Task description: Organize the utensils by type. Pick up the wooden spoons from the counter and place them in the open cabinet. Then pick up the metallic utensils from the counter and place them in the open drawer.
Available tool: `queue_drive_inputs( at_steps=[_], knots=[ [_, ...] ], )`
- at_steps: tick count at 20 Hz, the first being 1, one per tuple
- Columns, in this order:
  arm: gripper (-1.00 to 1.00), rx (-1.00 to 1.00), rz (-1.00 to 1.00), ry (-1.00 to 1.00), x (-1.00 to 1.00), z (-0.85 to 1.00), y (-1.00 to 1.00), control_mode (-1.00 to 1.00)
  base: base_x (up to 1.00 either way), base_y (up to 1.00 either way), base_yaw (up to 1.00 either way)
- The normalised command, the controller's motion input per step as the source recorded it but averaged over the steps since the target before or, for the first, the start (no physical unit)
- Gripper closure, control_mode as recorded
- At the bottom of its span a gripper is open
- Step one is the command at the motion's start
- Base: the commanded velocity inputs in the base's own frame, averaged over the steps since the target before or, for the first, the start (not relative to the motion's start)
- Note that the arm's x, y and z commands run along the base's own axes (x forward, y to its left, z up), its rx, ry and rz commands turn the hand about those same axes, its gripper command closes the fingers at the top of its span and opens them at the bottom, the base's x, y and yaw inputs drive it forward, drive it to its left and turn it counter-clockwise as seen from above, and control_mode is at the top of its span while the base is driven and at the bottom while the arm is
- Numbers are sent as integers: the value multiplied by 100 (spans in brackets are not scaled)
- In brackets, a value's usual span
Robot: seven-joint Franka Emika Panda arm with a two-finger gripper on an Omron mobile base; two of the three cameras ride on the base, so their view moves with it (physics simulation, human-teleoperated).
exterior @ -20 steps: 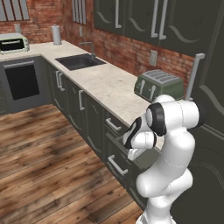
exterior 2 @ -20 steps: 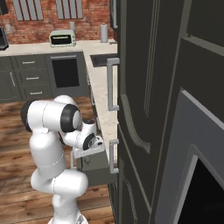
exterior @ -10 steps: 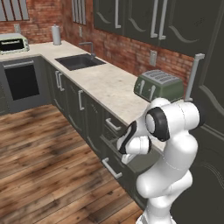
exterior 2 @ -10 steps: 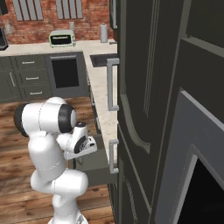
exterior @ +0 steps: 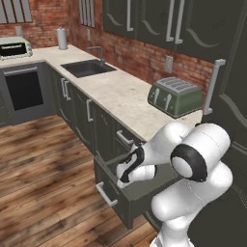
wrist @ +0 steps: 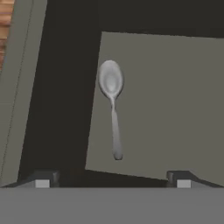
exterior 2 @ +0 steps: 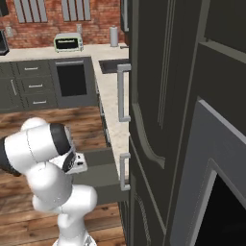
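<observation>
A small silver-grey metal spoon (wrist: 112,105) lies flat on the grey floor of the open drawer (wrist: 175,100), bowl away from me. My gripper (wrist: 113,180) hangs just above it, open, with its fingertips (wrist: 43,180) wide apart and nothing between them. From the left base view the gripper (exterior: 124,177) points down into the drawer (exterior: 113,195), which is pulled out below the beige counter (exterior: 120,94). The hand (exterior 2: 77,164) also hovers over the drawer (exterior 2: 103,168) in the right base view. The wooden spoons are out of view.
A green toaster (exterior: 176,96) stands on the counter near the arm, and a sink (exterior: 87,67) lies further along. Dark wall cupboards (exterior: 144,19) hang above. A tall dark door (exterior 2: 163,120) with silver handles stands close on the right. Wooden floor (exterior: 43,159) lies left of the drawer.
The hand has moved down and toward the front of the open drawer. The arm has swung with it.
</observation>
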Motion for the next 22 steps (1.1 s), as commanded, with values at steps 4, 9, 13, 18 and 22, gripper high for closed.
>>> queue_drive_inputs(
  at_steps=[4,9,13,18,22],
  knots=[
    [-100,9,-24,2,-29,100,0,-100,0,0,0],
    [-100,-1,-21,-2,-39,100,0,-100,0,0,0],
    [-100,-11,-21,-10,-33,99,1,-100,0,0,0],
    [-100,-2,-19,-8,-32,100,0,-100,0,0,0],
    [-100,3,-12,-2,-16,100,-5,-100,0,0,0]
  ],
)
